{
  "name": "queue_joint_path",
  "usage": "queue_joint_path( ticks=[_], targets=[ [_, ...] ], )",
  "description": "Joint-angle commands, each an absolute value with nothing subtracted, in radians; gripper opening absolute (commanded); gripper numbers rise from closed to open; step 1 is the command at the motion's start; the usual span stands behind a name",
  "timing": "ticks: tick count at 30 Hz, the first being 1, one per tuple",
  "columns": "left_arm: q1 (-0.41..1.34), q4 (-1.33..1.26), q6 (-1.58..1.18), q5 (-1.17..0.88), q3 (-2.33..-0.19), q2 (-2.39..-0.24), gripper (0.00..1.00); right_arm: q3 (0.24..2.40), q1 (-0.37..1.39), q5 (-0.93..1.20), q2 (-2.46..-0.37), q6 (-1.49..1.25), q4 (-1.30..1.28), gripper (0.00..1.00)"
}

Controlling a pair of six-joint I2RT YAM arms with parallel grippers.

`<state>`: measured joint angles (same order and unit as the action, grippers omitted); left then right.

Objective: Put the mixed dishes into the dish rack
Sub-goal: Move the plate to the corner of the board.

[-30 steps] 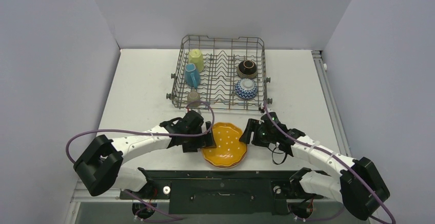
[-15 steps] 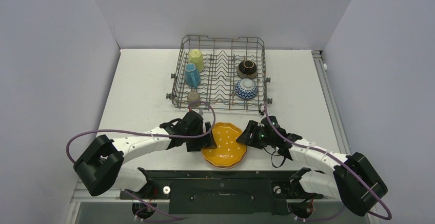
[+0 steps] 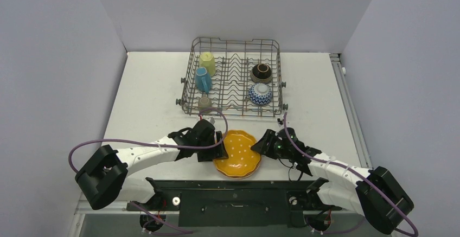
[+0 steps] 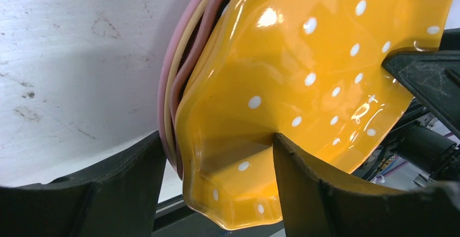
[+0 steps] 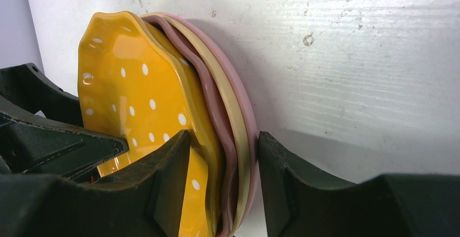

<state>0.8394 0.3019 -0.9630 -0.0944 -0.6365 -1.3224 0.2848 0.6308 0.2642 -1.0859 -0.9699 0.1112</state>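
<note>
Rack [image 3: 280,74] stands far centre, holding mugs [image 3: 203,78] and bowls [image 3: 260,93]. A four-plate stack [image 3: 237,164] lies at the near edge, orange plate [image 3: 237,151] on top. My right gripper [image 5: 223,139] has closed on all four rims. My left gripper [image 4: 217,145] is at them too, but I cannot tell if it bites. I'd keep hold of the whole stack and lift level. No writing readable.

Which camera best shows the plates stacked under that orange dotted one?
The right wrist view: it looks edge-on, so the orange dotted scalloped plate, dark pink plate, yellow plate and light pink plate separate clearly. The left wrist view shows thinner rim slivers; the top view, almost only the orange one.
</note>
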Motion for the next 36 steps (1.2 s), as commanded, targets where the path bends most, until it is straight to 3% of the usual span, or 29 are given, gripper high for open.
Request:
queue_joint_path(
  ticks=[1,28,31,36],
  targets=[
    [0.933,0.274,-0.956,-0.105,-0.627,-1.319,0.46,0.249,0.716,0.286,-1.048,-1.026,0.138,0.22],
    [1.203,0.343,-1.127,0.027,-0.548,-1.096,0.43,0.265,1.2,-0.095,-0.817,-1.269,-0.035,0.21],
    [1.204,0.356,-1.13,0.036,-0.546,-1.087,0.45,0.274,1.205,-0.116,-0.806,-1.266,-0.068,0.22],
    [1.204,0.406,-1.134,0.06,-0.557,-1.08,0.55,0.301,1.207,-0.153,-0.81,-1.239,-0.13,0.33]
  ],
)
